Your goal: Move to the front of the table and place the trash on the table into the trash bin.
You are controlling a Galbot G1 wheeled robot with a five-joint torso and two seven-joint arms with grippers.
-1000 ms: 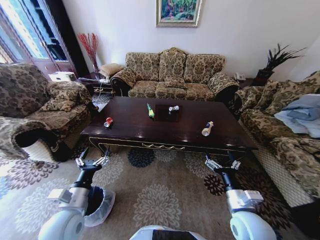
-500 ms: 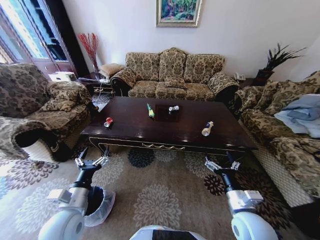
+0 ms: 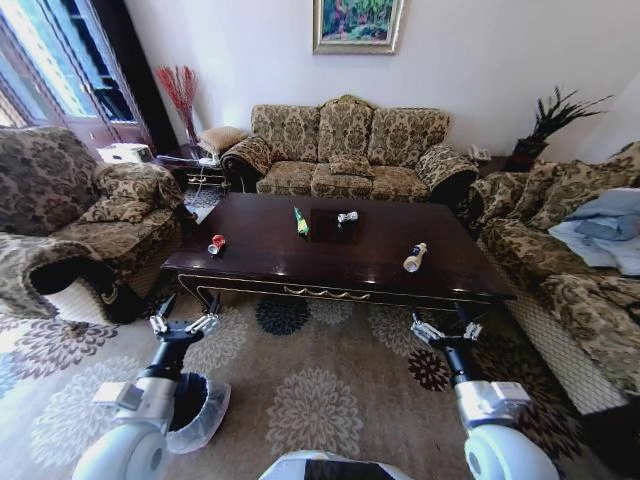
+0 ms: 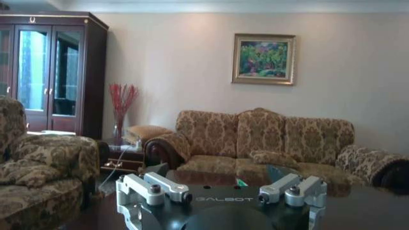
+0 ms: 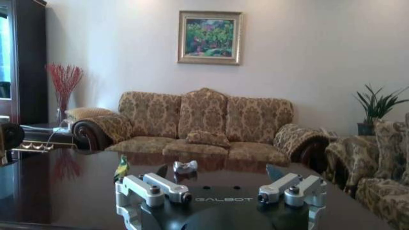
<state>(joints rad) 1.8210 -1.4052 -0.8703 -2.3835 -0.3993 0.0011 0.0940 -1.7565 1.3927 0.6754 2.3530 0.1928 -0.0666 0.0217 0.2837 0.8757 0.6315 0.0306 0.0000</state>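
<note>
Glossy dark brown coffee table [image 3: 330, 262] on floral carpet [image 3: 320, 400], ringed by patterned sofas [image 3: 345, 150]. On top: red-and-white can [image 3: 216, 244] near left edge, green wrapper [image 3: 300, 222] and small silvery bottle [image 3: 347, 216] toward the far side, beige-and-white bottle [image 3: 414, 258] lying right. Black trash bin [image 3: 200, 408] with whitish liner on carpet beside left arm. Left gripper [image 3: 184, 322] and right gripper [image 3: 444, 329] held before the table's near edge, both spread open, empty. Framed painting [image 3: 357, 24] on far wall.

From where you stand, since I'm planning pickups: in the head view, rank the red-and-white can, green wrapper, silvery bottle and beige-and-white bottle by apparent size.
1. beige-and-white bottle
2. green wrapper
3. red-and-white can and silvery bottle: too alike to rank; distance differs.
</note>
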